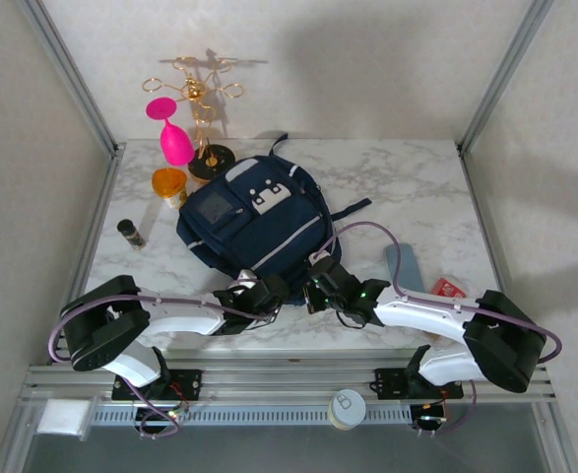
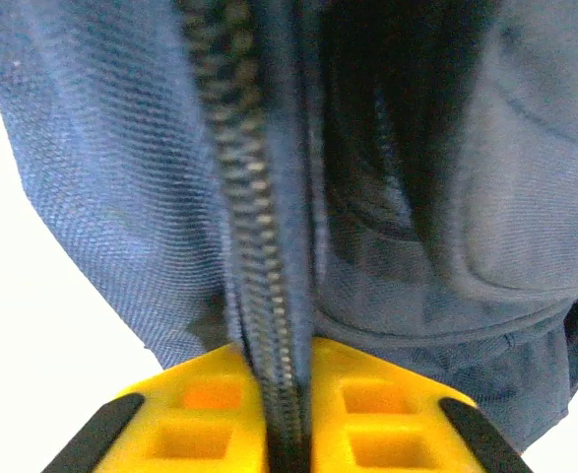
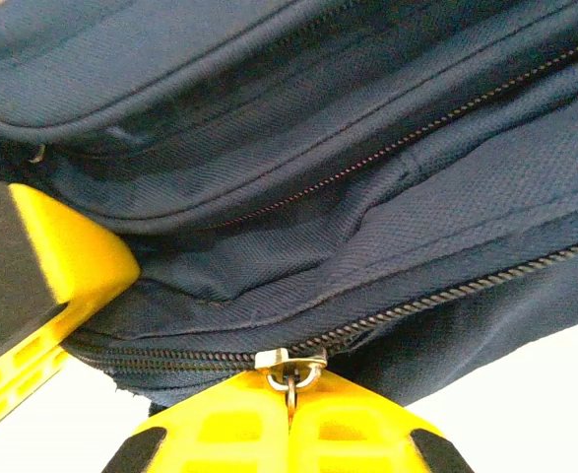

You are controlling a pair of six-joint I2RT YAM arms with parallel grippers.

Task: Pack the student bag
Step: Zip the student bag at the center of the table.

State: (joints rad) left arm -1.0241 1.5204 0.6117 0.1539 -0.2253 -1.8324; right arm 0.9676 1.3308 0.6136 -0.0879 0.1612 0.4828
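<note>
Student bag [image 1: 254, 222] soft, floppy; best held where left fingers [image 2: 249, 414] clamp zipper track [image 2: 244, 177], right fingers [image 3: 264, 419] clamp zipper pull [image 3: 289, 367].

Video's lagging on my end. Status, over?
Left gripper shut on student bag, at the zipper tape. Right gripper shut on zipper pull. Orange jar and pink glass beyond the bag, away from both arms.

Marble-top table [image 1: 426, 187], pale textured walls [image 1: 367, 59], metal corner posts [image 1: 72, 74]
</note>
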